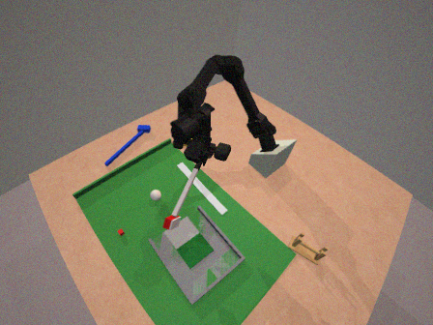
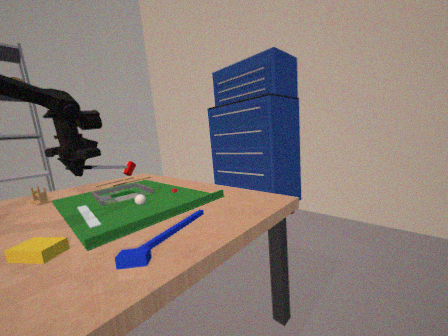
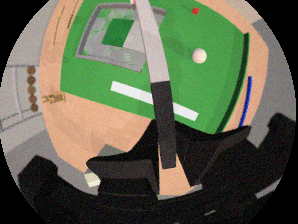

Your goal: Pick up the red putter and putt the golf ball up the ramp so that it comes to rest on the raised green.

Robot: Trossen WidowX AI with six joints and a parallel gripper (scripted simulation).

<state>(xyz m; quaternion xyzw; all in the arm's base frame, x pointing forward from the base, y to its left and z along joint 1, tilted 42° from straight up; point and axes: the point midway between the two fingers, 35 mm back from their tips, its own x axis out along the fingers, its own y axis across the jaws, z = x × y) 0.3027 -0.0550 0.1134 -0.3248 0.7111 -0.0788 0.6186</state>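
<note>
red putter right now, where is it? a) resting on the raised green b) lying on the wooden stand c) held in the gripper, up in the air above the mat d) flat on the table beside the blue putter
c: the gripper is clamped on the shaft of the red putter, and the exterior view shows its red head well above the green mat.

The arm [image 2: 30, 95] runs off the exterior view's left edge. From above it hides the yellow block [image 2: 36, 249]. The putter [image 3: 154, 63] handle's end vanishes inside the gripper [image 3: 166, 163].
</note>
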